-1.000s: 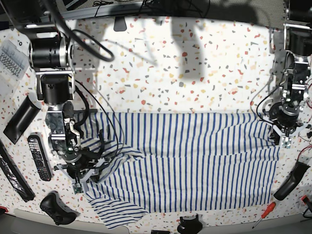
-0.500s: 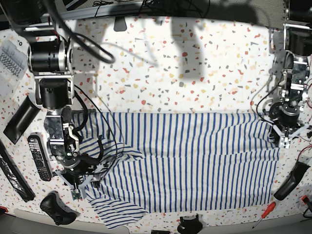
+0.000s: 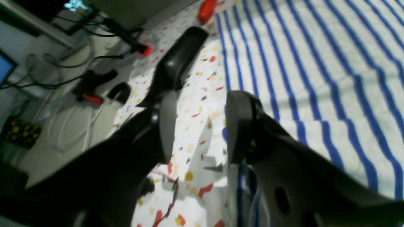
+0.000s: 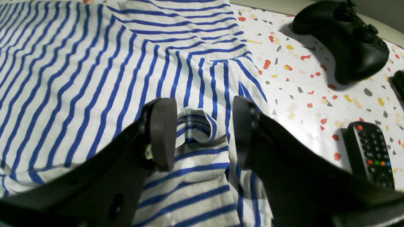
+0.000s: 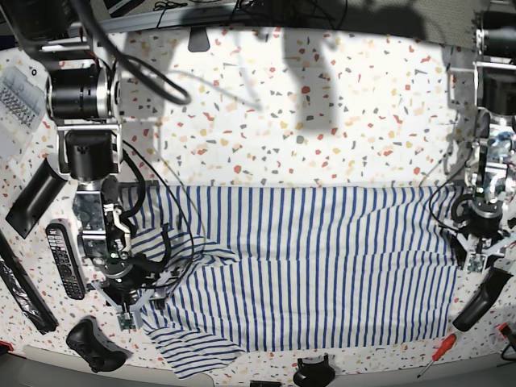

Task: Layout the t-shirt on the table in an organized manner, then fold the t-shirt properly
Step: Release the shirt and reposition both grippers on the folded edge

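Speckled white terrazzo-patterned table [image 5: 322,105] with rounded edges fills the base view, and the large white cloth t-shirt with thin blue stripes [image 5: 322,266] lies spread across its near half. At the shirt's side edge the left gripper [image 3: 197,126] hangs with its jaws parted and nothing between them, one finger over bare tabletop, the other over the hem. At the opposite end the right gripper [image 4: 203,132] is likewise released, its jaws straddling a small raised fold of cloth that seems untouched, though the angle leaves that unsure. Beyond the shirt's far edge the tabletop lies bare. Near the right gripper, just off the cloth, sit a black game controller [image 4: 344,41] and a black remote control [image 4: 369,154]. Most of the shirt lies flat; the right gripper's end is rumpled, one sleeve [image 5: 197,351] trailing toward the near table edge.
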You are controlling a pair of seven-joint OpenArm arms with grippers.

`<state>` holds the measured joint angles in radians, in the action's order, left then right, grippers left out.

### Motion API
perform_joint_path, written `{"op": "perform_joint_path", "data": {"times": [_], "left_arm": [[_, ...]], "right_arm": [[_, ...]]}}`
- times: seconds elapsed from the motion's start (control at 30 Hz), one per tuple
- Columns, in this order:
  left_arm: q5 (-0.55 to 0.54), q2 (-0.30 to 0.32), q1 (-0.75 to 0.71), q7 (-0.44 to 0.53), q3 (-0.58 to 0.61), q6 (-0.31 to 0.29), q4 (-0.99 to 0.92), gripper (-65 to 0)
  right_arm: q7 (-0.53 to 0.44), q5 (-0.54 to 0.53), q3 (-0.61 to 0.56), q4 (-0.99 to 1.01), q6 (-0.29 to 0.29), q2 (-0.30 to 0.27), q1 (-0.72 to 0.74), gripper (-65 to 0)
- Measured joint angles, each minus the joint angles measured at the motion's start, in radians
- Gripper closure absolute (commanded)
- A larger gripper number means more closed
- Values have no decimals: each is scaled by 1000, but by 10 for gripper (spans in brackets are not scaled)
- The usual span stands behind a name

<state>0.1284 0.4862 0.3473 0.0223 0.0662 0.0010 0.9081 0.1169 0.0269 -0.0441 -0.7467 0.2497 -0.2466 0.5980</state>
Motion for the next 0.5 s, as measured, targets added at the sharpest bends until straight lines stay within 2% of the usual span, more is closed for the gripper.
{"op": "perform_joint_path", "data": {"times": [0.03,0.1,0.23,0.43,0.5], "left_arm": [[-1,4,9,-4,0,-25,-5,-237],[-71,12,18,-24,0,-65,-5,-237],[-238,14,26,-155,0,-126,11,-237],[-383,13,24,-381,0,-125,159,-237],[-422,13,24,-473,0,-125,234,-237]], "right_arm": [[5,0,0,0,0,0,0,-280],[27,0,0,0,0,0,0,-280],[183,-28,0,1,0,-1,3,-280],[271,-28,0,1,5,-16,3,-280],[270,-27,0,-6,44,-19,3,-280]]}}
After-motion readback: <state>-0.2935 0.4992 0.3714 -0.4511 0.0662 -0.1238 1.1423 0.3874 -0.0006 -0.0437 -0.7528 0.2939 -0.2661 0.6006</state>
